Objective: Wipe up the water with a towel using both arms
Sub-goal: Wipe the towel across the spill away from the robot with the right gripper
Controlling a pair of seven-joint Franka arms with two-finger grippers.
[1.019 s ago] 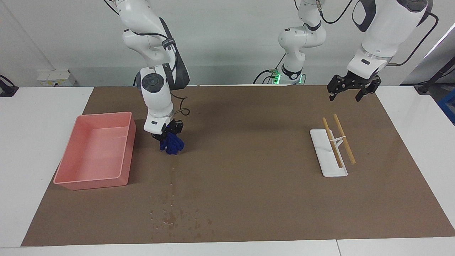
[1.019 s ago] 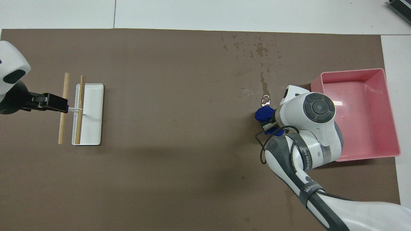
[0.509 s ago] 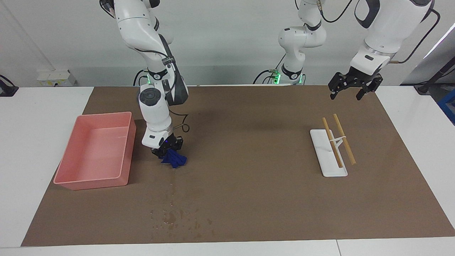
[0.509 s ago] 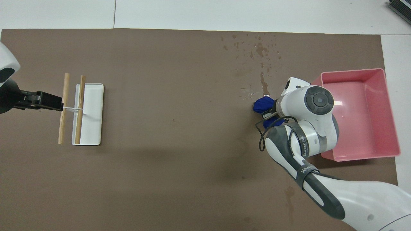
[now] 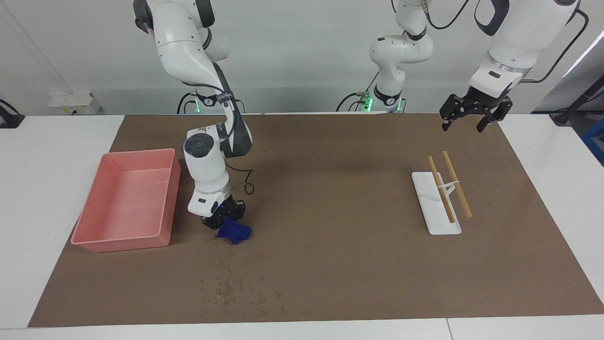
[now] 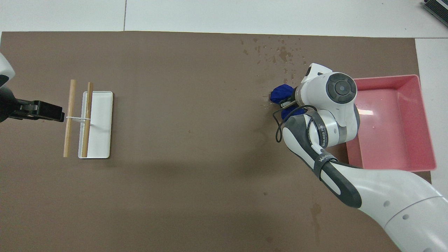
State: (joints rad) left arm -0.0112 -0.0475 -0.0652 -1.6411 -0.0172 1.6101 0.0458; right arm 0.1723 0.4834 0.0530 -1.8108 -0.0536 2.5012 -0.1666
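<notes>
Beside the pink bin, toward the right arm's end of the mat, sits the water: a thin streak and a scatter of droplets, farther from the robots than the towel. Pinched in the right gripper and pressed to the mat at the near end of the streak, a crumpled blue wad. Judging by the dry-looking mat nearer the robots and the blotches ahead, partway through: upper streak likely wiped, main patch of drops untouched. Probably needs the towel dragged on across the patch, more than one pass, since so small a wad covers little. Well apart, over the mat's edge toward the left arm's end, hangs the left gripper, fingers spread, holding nothing, waiting. Below it and farther out, a white tray with two wooden sticks propped across, untouched.
</notes>
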